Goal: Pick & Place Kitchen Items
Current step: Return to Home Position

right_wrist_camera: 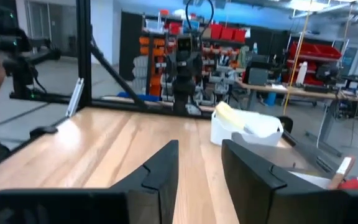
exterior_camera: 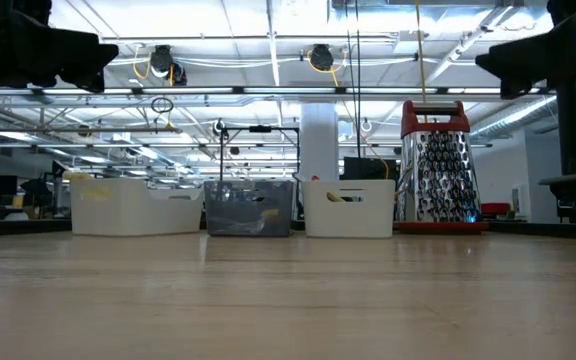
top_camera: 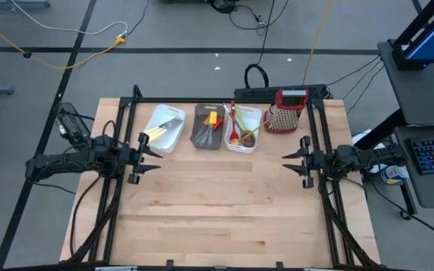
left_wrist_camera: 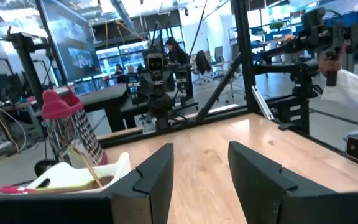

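Note:
The kitchen items lie in three tubs along the table's far side. Cream-handled knives (top_camera: 163, 132) are in the left white tub (top_camera: 173, 114). Orange and yellow spatulas (top_camera: 215, 120) are in the grey tub (top_camera: 202, 139). Red and green spoons (top_camera: 236, 128) are in the right white tub (top_camera: 256, 114). My left gripper (top_camera: 155, 156) (left_wrist_camera: 197, 180) hovers open at the table's left side, pointing level toward the right. My right gripper (top_camera: 287, 162) (right_wrist_camera: 197, 174) hovers open at the right side, facing it. Neither has anything between its fingers.
A red-topped metal grater (top_camera: 286, 111) (exterior_camera: 433, 165) stands upright at the far right, beside the tubs. A dark frame (top_camera: 130, 113) borders the table's sides and far edge. Bare wood (top_camera: 221, 203) spreads between the grippers and toward the near edge. A person's sleeve (left_wrist_camera: 353, 87) shows beyond the table.

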`<state>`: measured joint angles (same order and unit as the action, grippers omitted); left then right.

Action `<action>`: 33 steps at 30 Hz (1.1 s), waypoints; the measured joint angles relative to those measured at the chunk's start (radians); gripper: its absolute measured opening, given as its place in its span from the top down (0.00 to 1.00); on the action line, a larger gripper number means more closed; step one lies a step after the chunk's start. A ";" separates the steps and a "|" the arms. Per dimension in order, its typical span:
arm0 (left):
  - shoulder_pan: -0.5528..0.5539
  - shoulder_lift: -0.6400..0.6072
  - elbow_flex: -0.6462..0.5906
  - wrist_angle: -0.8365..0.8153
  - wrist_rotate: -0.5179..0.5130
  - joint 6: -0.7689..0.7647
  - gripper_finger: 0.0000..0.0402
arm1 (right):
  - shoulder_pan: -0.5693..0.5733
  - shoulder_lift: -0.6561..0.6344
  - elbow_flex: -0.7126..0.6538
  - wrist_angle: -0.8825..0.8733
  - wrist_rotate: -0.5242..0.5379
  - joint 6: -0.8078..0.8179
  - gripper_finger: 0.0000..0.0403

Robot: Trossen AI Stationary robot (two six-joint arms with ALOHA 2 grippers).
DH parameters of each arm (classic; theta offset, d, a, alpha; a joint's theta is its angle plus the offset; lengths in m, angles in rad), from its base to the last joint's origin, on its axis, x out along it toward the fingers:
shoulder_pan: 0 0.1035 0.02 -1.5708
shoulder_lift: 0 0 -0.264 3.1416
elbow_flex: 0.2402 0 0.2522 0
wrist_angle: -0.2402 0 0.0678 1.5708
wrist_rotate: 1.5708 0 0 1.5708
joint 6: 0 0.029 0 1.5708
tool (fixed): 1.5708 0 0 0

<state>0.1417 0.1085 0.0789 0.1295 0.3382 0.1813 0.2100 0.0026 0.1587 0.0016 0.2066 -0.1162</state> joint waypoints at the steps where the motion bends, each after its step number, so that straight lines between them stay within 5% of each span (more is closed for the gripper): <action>1: 0.000 0.000 -0.005 0.001 0.000 0.000 0.60 | 0.000 0.001 -0.001 -0.007 0.000 0.003 0.72; 20: 0.000 0.001 -0.068 0.106 0.006 -0.041 0.60 | 0.000 0.001 -0.060 0.095 -0.033 0.077 0.72; 33: 0.000 0.002 -0.067 0.083 0.012 -0.057 0.60 | 0.001 0.002 -0.134 0.211 -0.078 -0.023 0.72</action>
<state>0.1417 0.1108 0.0116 0.2123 0.3498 0.1246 0.2108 0.0048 0.0246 0.2123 0.1287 -0.1388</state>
